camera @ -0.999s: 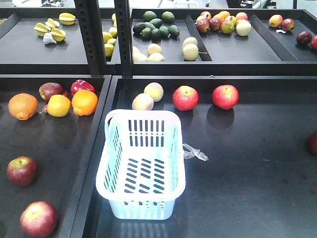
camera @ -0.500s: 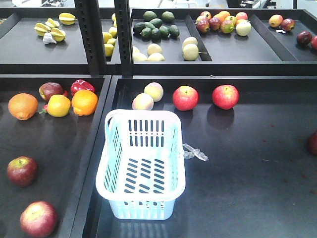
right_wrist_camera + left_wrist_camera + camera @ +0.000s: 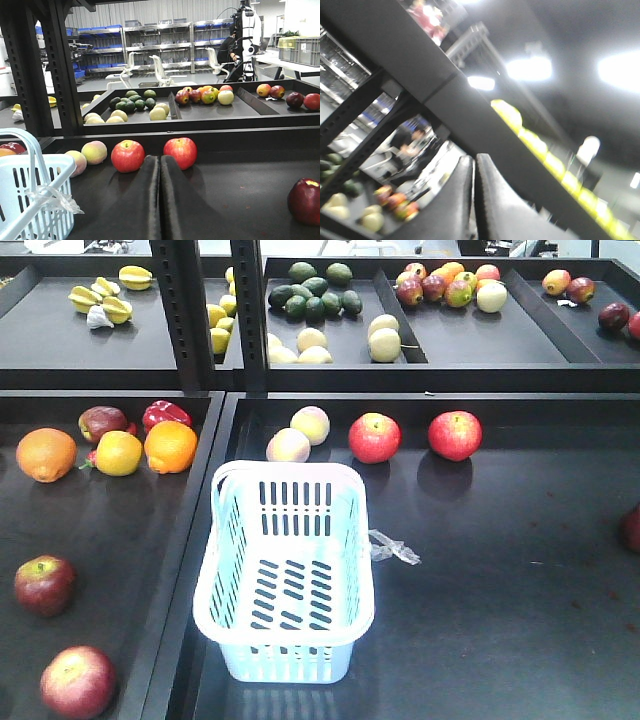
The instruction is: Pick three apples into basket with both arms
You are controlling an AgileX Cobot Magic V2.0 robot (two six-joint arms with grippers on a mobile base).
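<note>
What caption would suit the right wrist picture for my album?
Shut right end effector aimed between left red apple and right red apple, pale basket at left.

One basket [image 3: 285, 632], two hands [image 3: 472, 159] [image 3: 160, 158], two peaches [image 3: 288, 446] [image 3: 311, 425]

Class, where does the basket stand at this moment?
In the front view, the basket sits low centre on the dark tray, just left of a clear wrapper.

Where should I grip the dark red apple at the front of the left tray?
Probably grip the apple across its widest middle, coming down from above: it is round, and though it shares the tray, nothing crowds its sides.
</note>
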